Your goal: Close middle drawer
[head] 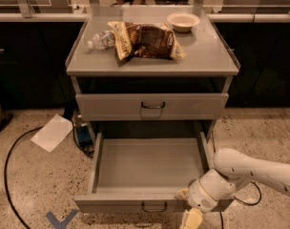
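Note:
The middle drawer (150, 168) is pulled far out of the grey cabinet, and its plain grey tray holds nothing. Its small dark wire handle (153, 207) sits centred on the drawer front near the bottom edge of the view. The top drawer (152, 106) above it is shut. The lowest drawer is out of view. My gripper (191, 217), on a white arm coming in from the right, is at the right end of the open drawer's front, low and just in front of it, to the right of the handle.
The cabinet top (202, 56) carries a brown snack bag (145, 39), a plastic bottle (101, 39) and a white bowl (183, 21). On the floor are a white sheet (52, 132), a black cable (9, 175), a blue box (83, 135) and a blue tape mark (59, 219).

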`<state>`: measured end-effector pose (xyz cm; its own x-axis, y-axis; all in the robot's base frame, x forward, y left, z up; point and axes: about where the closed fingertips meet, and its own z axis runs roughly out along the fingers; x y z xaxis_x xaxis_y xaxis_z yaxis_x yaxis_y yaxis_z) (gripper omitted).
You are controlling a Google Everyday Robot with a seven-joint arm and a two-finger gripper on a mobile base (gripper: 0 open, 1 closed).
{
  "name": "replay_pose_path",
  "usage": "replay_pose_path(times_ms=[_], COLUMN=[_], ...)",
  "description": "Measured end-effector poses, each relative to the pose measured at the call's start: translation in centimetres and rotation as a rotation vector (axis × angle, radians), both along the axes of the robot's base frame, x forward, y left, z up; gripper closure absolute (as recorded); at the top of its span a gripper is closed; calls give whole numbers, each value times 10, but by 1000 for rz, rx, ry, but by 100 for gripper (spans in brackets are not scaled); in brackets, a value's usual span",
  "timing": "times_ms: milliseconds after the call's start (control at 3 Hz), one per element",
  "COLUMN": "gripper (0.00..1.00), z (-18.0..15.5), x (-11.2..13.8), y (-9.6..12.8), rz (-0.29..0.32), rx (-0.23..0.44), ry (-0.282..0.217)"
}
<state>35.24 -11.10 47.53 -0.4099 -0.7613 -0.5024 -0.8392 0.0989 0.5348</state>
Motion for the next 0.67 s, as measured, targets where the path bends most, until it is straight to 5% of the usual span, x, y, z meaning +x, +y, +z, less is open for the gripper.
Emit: replay_pose_path(times_ms=[667], gripper=[0], z=[5], x=[-7], y=[5], rz=[13], rx=[4], ry=[22])
